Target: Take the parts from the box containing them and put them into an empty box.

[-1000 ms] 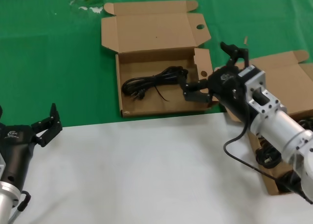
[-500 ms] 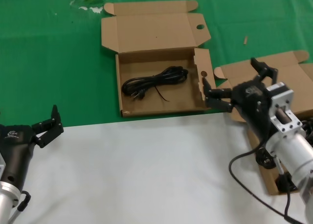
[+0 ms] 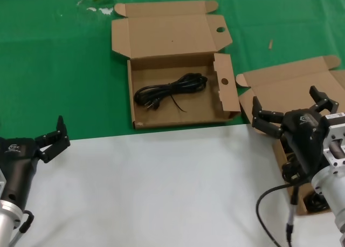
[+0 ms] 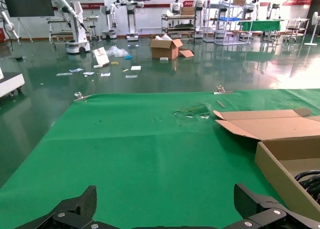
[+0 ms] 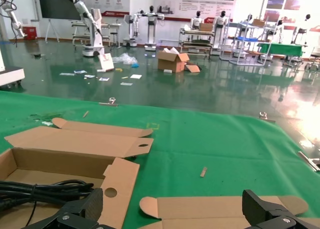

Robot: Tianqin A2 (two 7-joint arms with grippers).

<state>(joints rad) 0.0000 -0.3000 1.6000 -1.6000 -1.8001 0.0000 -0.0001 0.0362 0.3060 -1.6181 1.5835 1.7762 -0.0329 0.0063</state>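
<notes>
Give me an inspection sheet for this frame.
Surface: green mat behind, white table in front.
Job's things: box with holes holds one cable bundle; source box at right, more cables inside.
Clutter: scraps on mat.
Grippers: right hand open, empty, over source box; left hand open, idle at table edge.
Cables: robot wire under right arm.
Surroundings: hall with other robots.

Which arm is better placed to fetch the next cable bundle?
Right. The right gripper, open, hovers above the source box where cables remain. The left gripper sits parked at the near-left table edge, far from both boxes.
</notes>
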